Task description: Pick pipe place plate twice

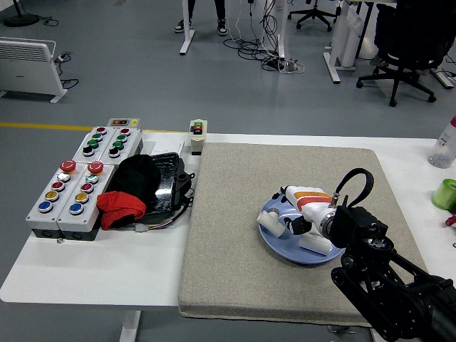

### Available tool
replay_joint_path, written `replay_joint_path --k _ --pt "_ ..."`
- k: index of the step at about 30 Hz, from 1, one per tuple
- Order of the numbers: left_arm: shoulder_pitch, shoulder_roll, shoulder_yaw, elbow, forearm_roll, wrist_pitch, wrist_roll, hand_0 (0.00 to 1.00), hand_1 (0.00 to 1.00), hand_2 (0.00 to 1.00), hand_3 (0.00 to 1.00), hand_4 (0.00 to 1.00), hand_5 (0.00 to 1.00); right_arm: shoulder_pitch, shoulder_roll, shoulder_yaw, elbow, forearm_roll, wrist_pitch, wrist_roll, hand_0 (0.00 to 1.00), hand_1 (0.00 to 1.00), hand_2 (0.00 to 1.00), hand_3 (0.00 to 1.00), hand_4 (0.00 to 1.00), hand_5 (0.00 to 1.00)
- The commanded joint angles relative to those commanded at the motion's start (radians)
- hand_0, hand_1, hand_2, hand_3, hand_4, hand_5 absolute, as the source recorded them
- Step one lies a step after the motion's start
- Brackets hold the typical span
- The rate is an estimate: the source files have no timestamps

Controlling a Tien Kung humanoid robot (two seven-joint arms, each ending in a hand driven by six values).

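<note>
1. Over the blue plate [268, 233], on the grey mat [235, 278], I see my right hand [296, 214] reaching in from the lower right, its black arm [385, 285] crossing the mat's near right corner.
2. The hand's black fingers [274, 221] curl down over the plate's left half; I cannot tell whether they grip anything.
3. Two white pipe pieces lie in the plate, one at its left edge and one just beside and partly beneath the wrist, on the side nearer me; much of it shows.
4. I cannot tell whether hand and pipes touch.
5. Left of the mat sit the button boxes [78, 178] and a black tray [162, 184] with a red cloth [120, 208] beside it.
6. At the table's right edge stand a clear bottle [444, 146] and a green roll [444, 194].
7. My left arm is out of view.
</note>
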State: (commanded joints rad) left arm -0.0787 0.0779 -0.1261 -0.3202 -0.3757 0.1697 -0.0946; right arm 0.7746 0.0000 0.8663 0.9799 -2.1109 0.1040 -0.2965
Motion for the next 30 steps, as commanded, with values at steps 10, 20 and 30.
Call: replay_joint_path --k 10,20,30 --pt "0.005 0.003 0.003 -0.001 0.002 0.000 0.001 0.697 0.685 0.712 0.655 0.344 0.998 -0.034 -0.031 0.076 0.106 -0.006 -0.105 0.031 0.976 0.930 0.998 0.998 0.784 0.312" --pt "0.010 0.005 0.002 -0.001 0.006 0.001 0.002 0.698 0.684 0.712 0.655 0.345 0.998 -0.100 -0.078 0.343 0.140 0.179 -0.210 0.109 0.933 0.875 0.990 0.928 0.737 0.336" --pt "0.013 0.005 0.006 0.001 0.003 -0.001 0.002 0.698 0.684 0.712 0.656 0.347 0.998 -0.216 -0.115 0.607 0.088 0.556 -0.241 0.228 0.901 0.852 0.941 0.878 0.663 0.383"
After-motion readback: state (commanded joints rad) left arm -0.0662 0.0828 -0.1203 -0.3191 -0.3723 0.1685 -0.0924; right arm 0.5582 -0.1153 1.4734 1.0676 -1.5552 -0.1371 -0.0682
